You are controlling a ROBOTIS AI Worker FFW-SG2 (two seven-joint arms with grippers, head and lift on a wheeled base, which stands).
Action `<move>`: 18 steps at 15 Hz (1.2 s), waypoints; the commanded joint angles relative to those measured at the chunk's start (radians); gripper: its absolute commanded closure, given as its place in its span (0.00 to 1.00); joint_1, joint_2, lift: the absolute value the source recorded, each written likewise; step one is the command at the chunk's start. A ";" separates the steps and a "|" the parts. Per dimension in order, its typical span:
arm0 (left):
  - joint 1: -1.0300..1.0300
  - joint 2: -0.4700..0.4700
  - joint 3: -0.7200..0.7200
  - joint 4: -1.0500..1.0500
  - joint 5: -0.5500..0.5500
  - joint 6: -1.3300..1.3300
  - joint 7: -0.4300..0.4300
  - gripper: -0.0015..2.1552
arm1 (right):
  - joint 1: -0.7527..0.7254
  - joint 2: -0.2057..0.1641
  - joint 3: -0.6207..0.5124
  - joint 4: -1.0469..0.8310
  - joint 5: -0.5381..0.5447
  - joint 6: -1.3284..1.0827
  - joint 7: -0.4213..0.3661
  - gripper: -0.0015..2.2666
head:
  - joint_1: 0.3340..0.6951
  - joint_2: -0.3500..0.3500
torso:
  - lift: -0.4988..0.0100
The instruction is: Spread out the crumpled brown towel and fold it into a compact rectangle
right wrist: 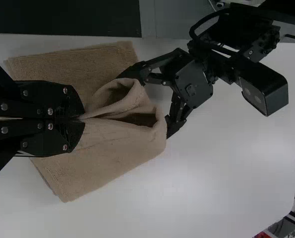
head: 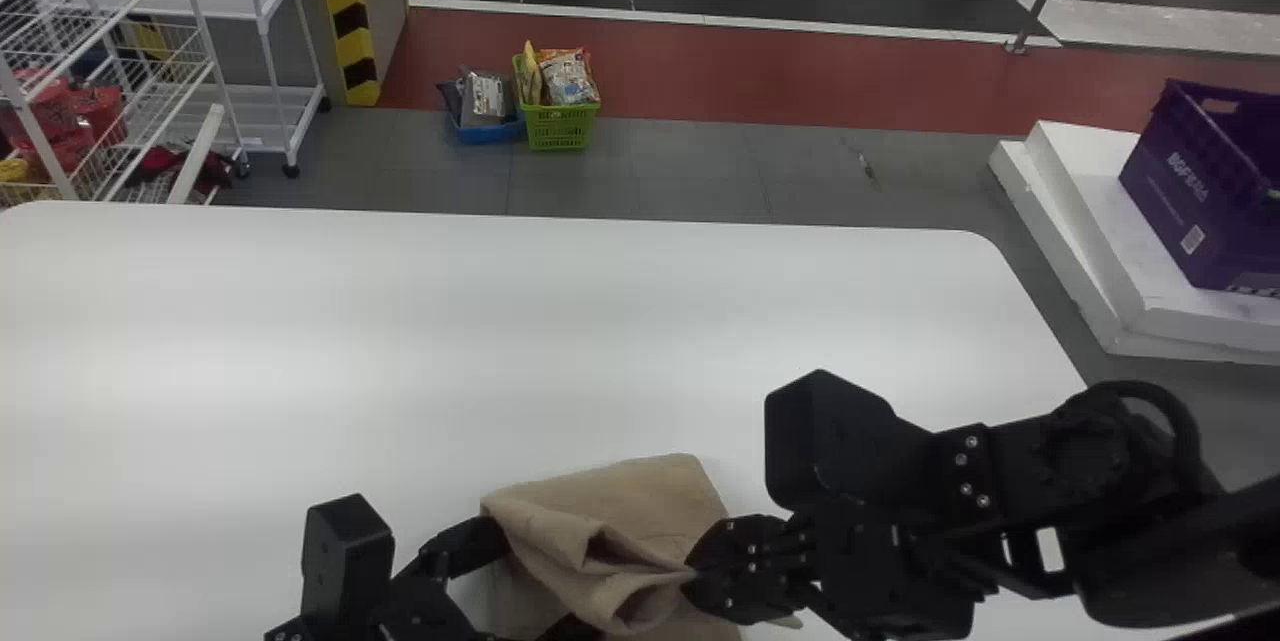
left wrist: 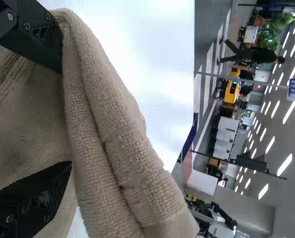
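Pinching brown towel (head: 650, 486) by raised fold: right fingers (head: 735, 566); standing apart, towel between them: left fingers (head: 478, 546)

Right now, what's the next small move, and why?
I'd probably close the left gripper on the brown towel before lifting or pulling: its fingers stand apart with cloth between them, while the right gripper is shut on a gathered pinch. The fold puckers into open hollows between the two, so a second hold might help draw it flat.
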 commanded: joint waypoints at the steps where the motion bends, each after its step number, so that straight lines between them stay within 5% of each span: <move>1: 0.002 -0.003 0.000 0.000 0.000 0.000 0.000 0.09 | 0.015 -0.005 0.001 -0.014 0.002 0.004 0.005 0.52 | 1.00 0.31 | 0.73; 14: 0.003 -0.003 0.006 0.005 0.000 -0.009 0.000 0.09 | 0.098 -0.036 0.055 -0.038 0.057 0.025 0.005 0.52 | 1.00 0.30 | 0.73; 18: 0.005 -0.003 0.003 0.005 0.000 -0.012 -0.003 0.09 | 0.101 -0.017 0.084 -0.034 0.071 0.031 0.005 0.52 | 1.00 0.31 | 0.73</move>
